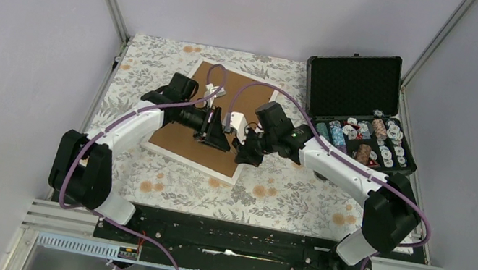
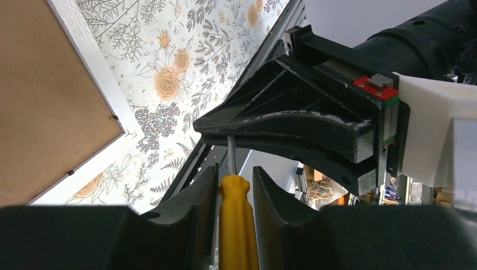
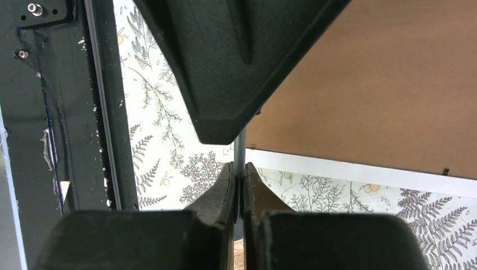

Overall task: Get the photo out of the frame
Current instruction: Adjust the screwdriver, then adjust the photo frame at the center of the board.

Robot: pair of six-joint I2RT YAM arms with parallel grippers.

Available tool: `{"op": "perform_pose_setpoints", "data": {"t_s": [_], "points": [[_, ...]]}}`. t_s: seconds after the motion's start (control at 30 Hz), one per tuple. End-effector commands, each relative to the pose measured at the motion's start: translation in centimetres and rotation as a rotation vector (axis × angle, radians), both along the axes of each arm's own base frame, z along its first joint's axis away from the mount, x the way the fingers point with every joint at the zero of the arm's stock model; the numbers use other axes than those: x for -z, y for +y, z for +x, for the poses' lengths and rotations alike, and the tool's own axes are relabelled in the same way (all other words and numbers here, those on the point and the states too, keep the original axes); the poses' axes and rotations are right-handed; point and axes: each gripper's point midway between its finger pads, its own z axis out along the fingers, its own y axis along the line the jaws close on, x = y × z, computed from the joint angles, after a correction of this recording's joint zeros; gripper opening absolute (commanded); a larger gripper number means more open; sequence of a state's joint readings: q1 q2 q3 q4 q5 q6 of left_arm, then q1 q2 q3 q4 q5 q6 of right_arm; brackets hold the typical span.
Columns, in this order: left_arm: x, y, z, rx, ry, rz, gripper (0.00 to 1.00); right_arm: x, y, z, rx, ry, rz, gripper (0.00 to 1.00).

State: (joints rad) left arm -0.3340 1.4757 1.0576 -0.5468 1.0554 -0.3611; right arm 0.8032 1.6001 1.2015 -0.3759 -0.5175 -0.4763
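Note:
The frame [image 1: 180, 138] lies back-up on the floral cloth, brown board showing inside a thin white border; the photo is hidden under that board. Both grippers meet above the frame's right part, on one screwdriver. My left gripper [image 2: 235, 174] is shut on the screwdriver's yellow handle [image 2: 238, 225]. My right gripper [image 3: 240, 169] is shut on its thin metal shaft [image 3: 240, 149], which runs up behind the other gripper's black finger. The frame's corner [image 2: 115, 121] shows in the left wrist view, and its white edge [image 3: 360, 171] crosses the right wrist view.
An open black foam-lined case [image 1: 354, 85] holding poker chips stands at the back right, close behind the right arm. The black base rail [image 3: 62, 112] runs along the near table edge. Grey walls close in the table on both sides.

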Motion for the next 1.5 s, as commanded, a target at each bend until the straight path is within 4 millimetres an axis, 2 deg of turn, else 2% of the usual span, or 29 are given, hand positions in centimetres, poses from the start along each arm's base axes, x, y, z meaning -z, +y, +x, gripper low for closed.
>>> {"op": "perform_pose_setpoints", "data": {"t_s": [0.0, 0.07, 0.13, 0.2, 0.27, 0.3, 0.37, 0.4, 0.57, 0.7, 0.87, 1.1, 1.2, 1.33, 1.47], "points": [[-0.8, -0.5, 0.1, 0.024, -0.042, -0.042, 0.27, -2.8, 1.6, 0.2, -0.039, -0.055, 0.073, 0.0], [-0.9, -0.5, 0.1, 0.023, -0.043, -0.049, 0.15, -2.8, 1.6, 0.2, -0.037, -0.055, 0.073, 0.0], [-1.0, -0.5, 0.2, 0.018, -0.051, -0.049, 0.01, -2.8, 1.4, 0.4, -0.014, -0.051, 0.068, 0.15], [-1.1, 0.0, 0.6, -0.001, -0.07, -0.043, 0.0, -2.9, 0.8, 0.9, 0.046, -0.029, 0.064, 0.34], [-1.4, 0.8, 1.2, -0.023, -0.097, -0.045, 0.0, -3.0, -0.4, 1.8, 0.131, 0.036, 0.086, 0.64], [-1.4, 1.3, 1.5, -0.035, -0.113, -0.044, 0.0, -2.9, -1.1, 2.5, 0.187, 0.081, 0.1, 0.73], [-1.1, 2.3, 2.2, -0.052, -0.133, -0.039, 0.0, -2.3, -2.7, 4.1, 0.298, 0.162, 0.114, 0.83], [-1.0, 2.7, 2.4, -0.055, -0.139, -0.037, 0.0, -1.9, -3.4, 4.9, 0.352, 0.204, 0.117, 0.84], [0.6, 4.3, 3.3, -0.073, -0.153, 0.011, 0.0, 0.1, -6.2, 11.6, 0.685, 0.32, 0.105, 0.86], [-0.1, 5.1, 5.0, -0.118, -0.205, 0.034, 0.0, 0.5, -6.9, 16.8, 0.901, 0.299, 0.097, 0.85], [-0.9, 6.4, 6.5, -0.177, -0.247, 0.056, 0.0, 2.9, -8.0, 21.8, 1.157, 0.269, 0.053, 0.82], [-1.6, 7.5, 7.3, -0.215, -0.292, 0.088, 0.0, 6.4, -8.2, 25.7, 1.266, 0.25, 0.013, 0.74], [-1.8, 7.7, 7.5, -0.219, -0.314, 0.099, 0.0, 7.5, -7.9, 26.4, 1.28, 0.261, 0.006, 0.7], [-1.8, 7.8, 7.7, -0.21, -0.336, 0.113, 0.0, 9.1, -7.1, 26.2, 1.259, 0.309, 0.001, 0.57], [-1.2, 8.3, 7.9, -0.184, -0.365, 0.158, 0.0, 10.7, -6.2, 24.4, 1.22, 0.398, -0.005, 0.48]]}}
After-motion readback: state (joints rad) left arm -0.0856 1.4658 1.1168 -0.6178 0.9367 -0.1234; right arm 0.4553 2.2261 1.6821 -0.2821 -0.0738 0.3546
